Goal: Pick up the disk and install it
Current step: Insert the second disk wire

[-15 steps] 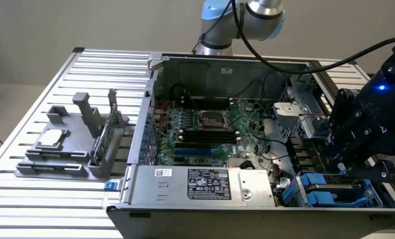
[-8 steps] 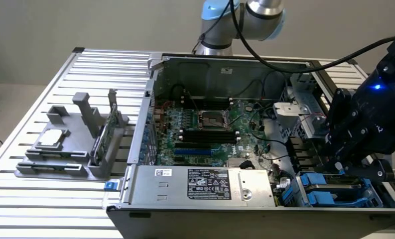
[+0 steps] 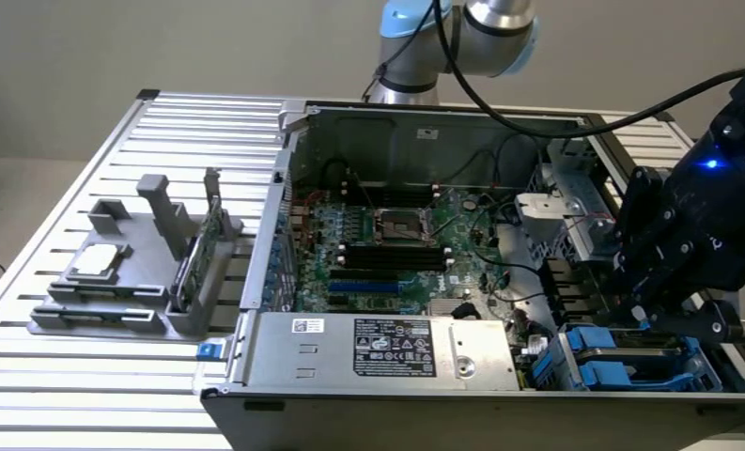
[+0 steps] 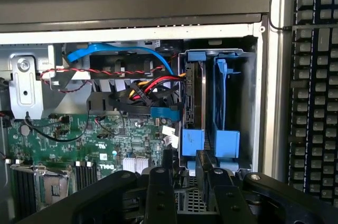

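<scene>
While one open computer case [image 3: 473, 282] lies on the slatted counter [image 3: 46, 376], one grey fixture [image 3: 134, 272] stands beside it. One disk [image 4: 194, 102] sits upright in the blue drive bay [image 4: 227, 102]. The claw [image 4: 185, 182] hovers just above, fingers [image 4: 161, 192] parted, grasping nothing.

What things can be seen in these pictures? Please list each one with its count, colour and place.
computer case: one, grey, open on the slatted table
motherboard: one, green, on the case floor
power supply: one, silver, front edge of the case
disk: one, dark with blue rails, standing in the drive bay
grey holder: one, on the table at the exterior view's left
green card: one, upright in the holder
keyboard: one, dark, beside the case
gripper: one, black, over the drive bay
</scene>
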{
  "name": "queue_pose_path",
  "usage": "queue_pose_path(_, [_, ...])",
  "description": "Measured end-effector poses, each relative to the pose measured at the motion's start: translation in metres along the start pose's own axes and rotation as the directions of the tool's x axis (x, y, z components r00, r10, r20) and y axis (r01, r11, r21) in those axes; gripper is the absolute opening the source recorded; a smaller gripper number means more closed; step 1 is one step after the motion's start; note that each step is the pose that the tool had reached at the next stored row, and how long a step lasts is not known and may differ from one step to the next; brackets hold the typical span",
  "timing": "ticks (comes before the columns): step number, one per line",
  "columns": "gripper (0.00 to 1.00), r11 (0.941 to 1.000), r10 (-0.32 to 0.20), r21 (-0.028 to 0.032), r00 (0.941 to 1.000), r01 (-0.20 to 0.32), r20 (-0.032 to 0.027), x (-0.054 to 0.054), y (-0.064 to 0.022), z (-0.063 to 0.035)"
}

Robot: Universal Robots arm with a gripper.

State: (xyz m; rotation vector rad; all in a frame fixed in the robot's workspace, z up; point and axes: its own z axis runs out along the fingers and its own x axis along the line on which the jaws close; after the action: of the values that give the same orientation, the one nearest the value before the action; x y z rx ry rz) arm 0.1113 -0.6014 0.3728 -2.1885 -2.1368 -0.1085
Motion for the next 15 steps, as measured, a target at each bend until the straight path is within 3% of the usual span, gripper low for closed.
queue_pose_path(15, [0.32, 1.0, 0.0, -0.0002, 1.0, 0.0, 0.0066, 0.007, 0.0203, 0.0006])
